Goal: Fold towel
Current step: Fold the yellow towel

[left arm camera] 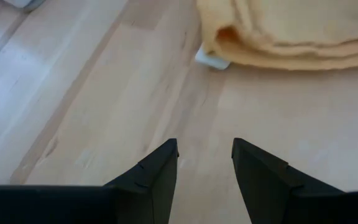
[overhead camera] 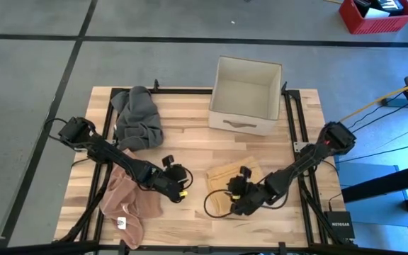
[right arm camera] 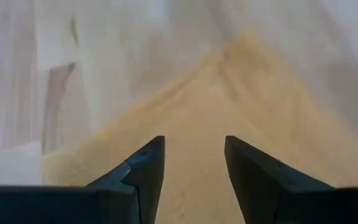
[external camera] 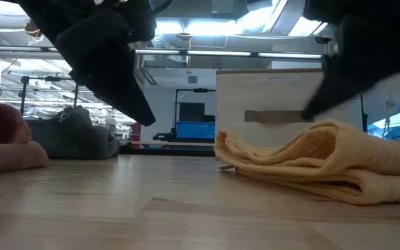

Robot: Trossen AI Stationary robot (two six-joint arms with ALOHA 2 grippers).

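Near the front edge of the table (overhead camera: 190,142), a folded yellow towel (overhead camera: 234,185) is seen lying flat, a small white tag (left arm camera: 211,60) at its edge; no writing can be read on it. The right gripper (overhead camera: 236,205) hangs over it, jaws parted, holding nothing. The left gripper (overhead camera: 184,192), just beside, is likewise parted and empty. A pink towel (overhead camera: 127,202) lies at the front left corner, a grey towel (overhead camera: 138,119) and white box (overhead camera: 246,96) at the back edge.

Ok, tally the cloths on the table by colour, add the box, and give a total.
Yellow towel: 1, folded, under the right gripper
Pink towel: 1, crumpled, beside the left gripper
Grey cloth: 1, bunched
White box: 1, open-topped
Total: 4
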